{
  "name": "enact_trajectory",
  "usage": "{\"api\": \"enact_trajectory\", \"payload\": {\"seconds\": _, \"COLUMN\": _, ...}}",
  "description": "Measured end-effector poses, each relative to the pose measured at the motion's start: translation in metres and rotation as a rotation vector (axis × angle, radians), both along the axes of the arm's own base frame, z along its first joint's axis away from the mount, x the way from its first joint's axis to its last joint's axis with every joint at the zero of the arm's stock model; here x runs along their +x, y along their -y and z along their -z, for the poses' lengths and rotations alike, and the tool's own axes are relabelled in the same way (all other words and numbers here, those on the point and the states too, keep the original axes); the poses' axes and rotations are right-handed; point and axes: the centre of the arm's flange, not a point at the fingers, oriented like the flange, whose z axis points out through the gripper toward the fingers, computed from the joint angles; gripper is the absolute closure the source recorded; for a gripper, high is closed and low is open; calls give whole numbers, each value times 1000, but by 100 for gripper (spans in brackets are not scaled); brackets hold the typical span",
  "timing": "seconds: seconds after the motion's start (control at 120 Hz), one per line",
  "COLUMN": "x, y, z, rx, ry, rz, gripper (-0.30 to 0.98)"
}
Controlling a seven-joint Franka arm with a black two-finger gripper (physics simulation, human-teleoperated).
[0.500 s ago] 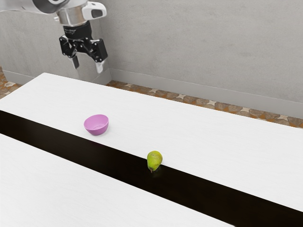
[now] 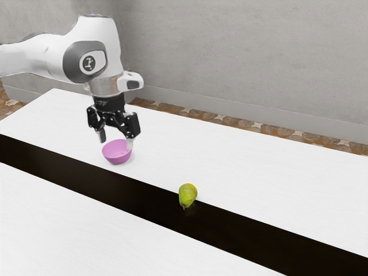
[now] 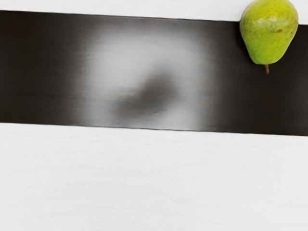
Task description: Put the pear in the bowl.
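My gripper (image 2: 115,141) is open, its two fingers spread with nothing between them. In the exterior view it appears over the pink-purple bowl (image 2: 117,154), one fingertip overlapping the bowl's rim in the picture; how far apart they are in depth I cannot tell. The yellow-green pear (image 2: 187,195) rests on the table at the edge of the dark strip, off toward the exterior view's right from the gripper and bowl. In the wrist view the pear (image 3: 269,31) lies with its stem over the dark strip, apart from my hand.
The white table (image 2: 259,172) has a dark strip (image 2: 138,197) running lengthwise through it, which is also the dark band (image 3: 43,67) in the wrist view. A grey wall (image 2: 247,57) stands behind the table.
My hand has come down and slightly toward the exterior view's right, from above the table's far end to near the bowl. The bowl and pear have not moved.
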Motion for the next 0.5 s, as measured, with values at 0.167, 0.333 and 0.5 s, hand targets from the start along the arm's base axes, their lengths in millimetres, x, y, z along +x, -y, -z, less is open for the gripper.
{"api": "enact_trajectory", "payload": {"seconds": 0.167, "x": 4, "y": 18, "z": 46, "rx": -7, "ry": 29, "rz": 9, "gripper": 0}}
{"api": "enact_trajectory", "payload": {"seconds": 0.333, "x": 27, "y": 45, "z": 79, "rx": -24, "ry": 95, "rz": 20, "gripper": 0}}
{"api": "enact_trajectory", "payload": {"seconds": 0.5, "x": 37, "y": 70, "z": 101, "rx": -44, "ry": 119, "rz": 26, "gripper": 0}}
